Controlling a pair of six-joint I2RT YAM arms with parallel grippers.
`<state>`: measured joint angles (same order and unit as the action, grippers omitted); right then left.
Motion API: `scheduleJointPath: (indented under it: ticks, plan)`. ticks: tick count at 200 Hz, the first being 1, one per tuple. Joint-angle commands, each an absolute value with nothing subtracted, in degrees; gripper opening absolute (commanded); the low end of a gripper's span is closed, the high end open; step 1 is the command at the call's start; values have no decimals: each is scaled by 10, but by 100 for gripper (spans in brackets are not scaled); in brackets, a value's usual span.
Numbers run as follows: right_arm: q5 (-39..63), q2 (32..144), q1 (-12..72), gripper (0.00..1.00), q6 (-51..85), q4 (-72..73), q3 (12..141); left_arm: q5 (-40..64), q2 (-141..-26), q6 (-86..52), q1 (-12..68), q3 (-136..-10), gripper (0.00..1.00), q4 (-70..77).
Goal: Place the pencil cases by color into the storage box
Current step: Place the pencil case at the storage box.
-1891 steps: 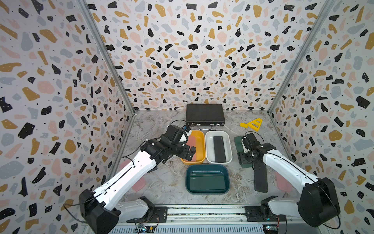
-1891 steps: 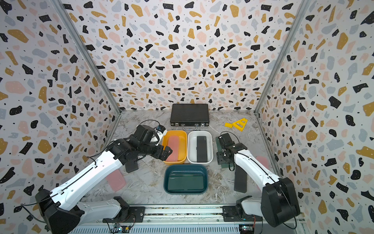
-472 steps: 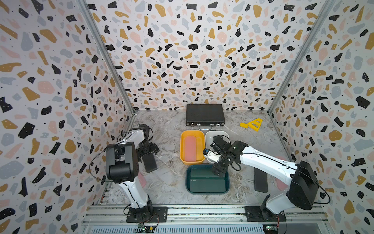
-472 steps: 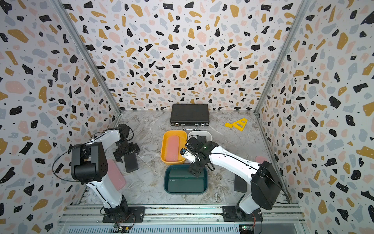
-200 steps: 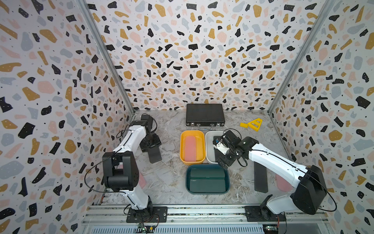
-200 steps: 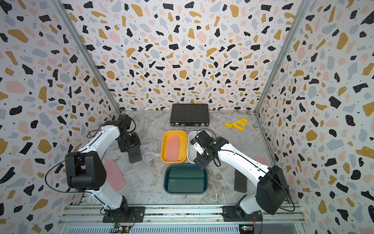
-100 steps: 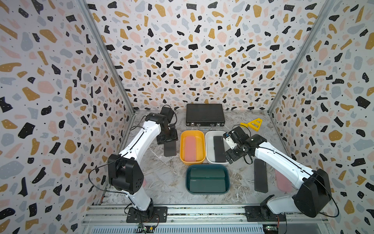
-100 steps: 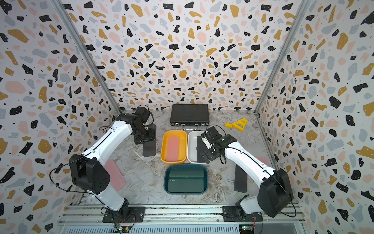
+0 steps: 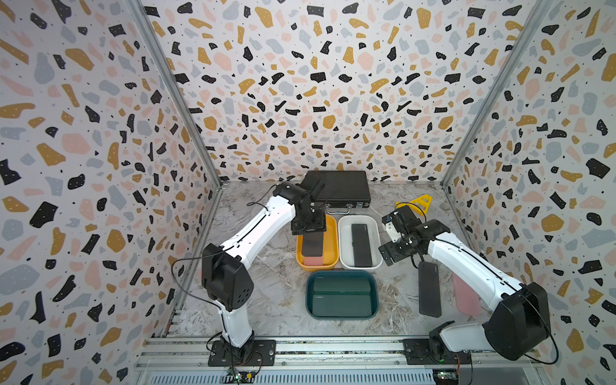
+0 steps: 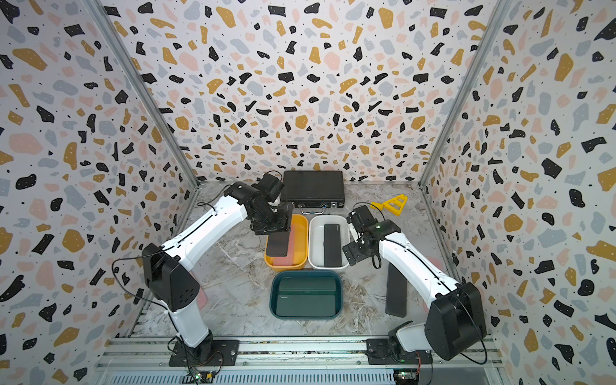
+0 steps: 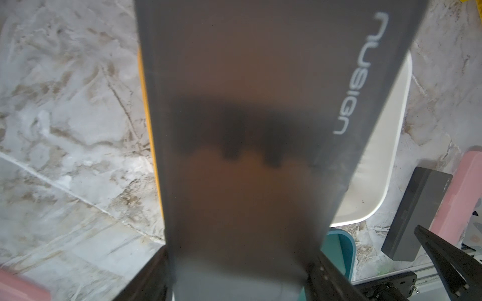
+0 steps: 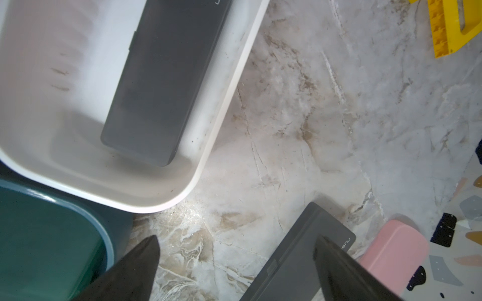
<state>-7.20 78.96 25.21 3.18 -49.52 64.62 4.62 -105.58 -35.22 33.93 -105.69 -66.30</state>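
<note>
My left gripper (image 9: pixel 308 228) is shut on one end of a black pencil case (image 9: pixel 313 245) (image 11: pixel 247 130), held above the yellow storage tub (image 9: pixel 331 233), where a pink case (image 9: pixel 313 261) lies. The white tub (image 9: pixel 343 240) holds a black case (image 9: pixel 361 245) (image 12: pixel 161 91). Dark green cases (image 9: pixel 341 295) fill the teal tub (image 9: pixel 310 293). My right gripper (image 9: pixel 391 248) (image 12: pixel 234 260) hangs open and empty just right of the white tub, behind and to the left of another black case (image 9: pixel 430 290) (image 12: pixel 294 260) lying on the table. A pink case (image 9: pixel 466 295) lies beside that one.
A large black briefcase (image 9: pixel 336 188) stands against the back wall. Yellow plastic pieces (image 9: pixel 415 203) lie at the back right. Another pink case (image 10: pixel 201 300) shows at the left behind my left arm's base. The patterned walls close in on three sides.
My left arm has swung right from the left side of the table, carrying the black case over the yellow tub. My right gripper has drawn back right, off the white tub.
</note>
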Motion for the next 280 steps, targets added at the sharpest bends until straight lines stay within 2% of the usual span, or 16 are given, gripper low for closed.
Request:
scheduleJointPath:
  ticks: [1,70,175,280]
  plan:
    - [-80,764,241,97,44,-513,643,64,-1081,-367,365,-1104,55,-671]
    - [-76,751,218,97,47,-519,629,115,-1173,-398,405,-1182,55,-643]
    - [-60,749,198,97,50,-520,617,173,-1251,-434,410,-1200,55,-544]
    - [-46,752,191,97,46,-519,615,159,-1309,-448,409,-1213,55,-550]
